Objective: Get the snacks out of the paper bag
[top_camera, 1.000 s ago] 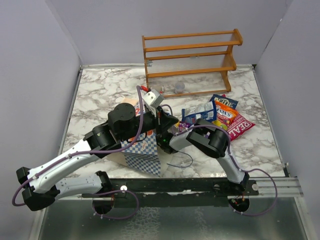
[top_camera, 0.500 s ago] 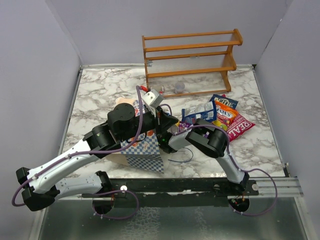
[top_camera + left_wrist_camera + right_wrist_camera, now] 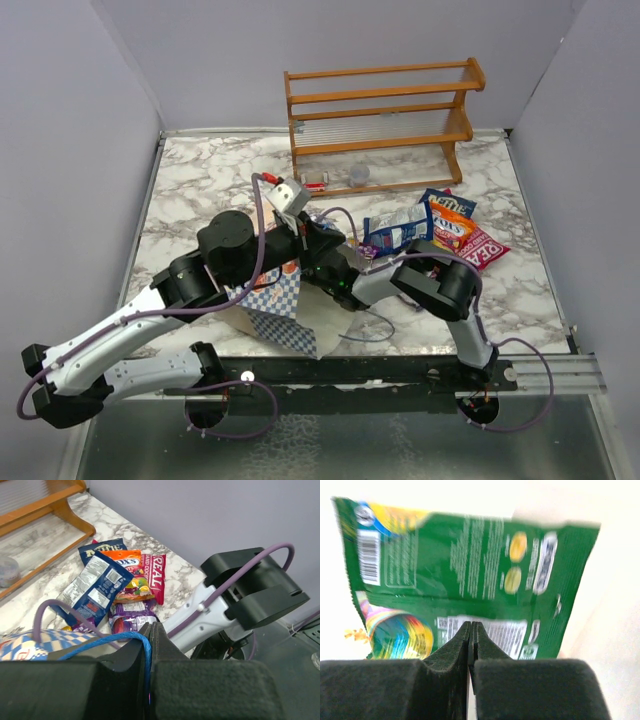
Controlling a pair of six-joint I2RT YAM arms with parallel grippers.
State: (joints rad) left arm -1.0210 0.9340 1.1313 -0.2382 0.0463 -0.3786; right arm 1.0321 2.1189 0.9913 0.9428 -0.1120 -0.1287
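Left gripper (image 3: 151, 630) clamps the bag's (image 3: 283, 312) blue handle (image 3: 117, 638); bag sits on the surface (image 3: 200, 190) near its front edge, with right gripper (image 3: 470, 630) reaching into it, clenched in front of a green packet (image 3: 470, 565) — other packets (image 3: 445, 228) lie right, before the rack (image 3: 380, 110)

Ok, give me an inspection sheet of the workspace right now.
Surface: marble table, no spills seen.
Job's things: paper bag near the front; green packet inside it; snack pile on the right.
Clutter: wooden rack at the back, clear cup under its lower shelf.
Grippers: left gripper shut on the bag's blue cord; right gripper shut in front of the green packet.
Cables: purple cable along each arm.
Surroundings: lilac walls.
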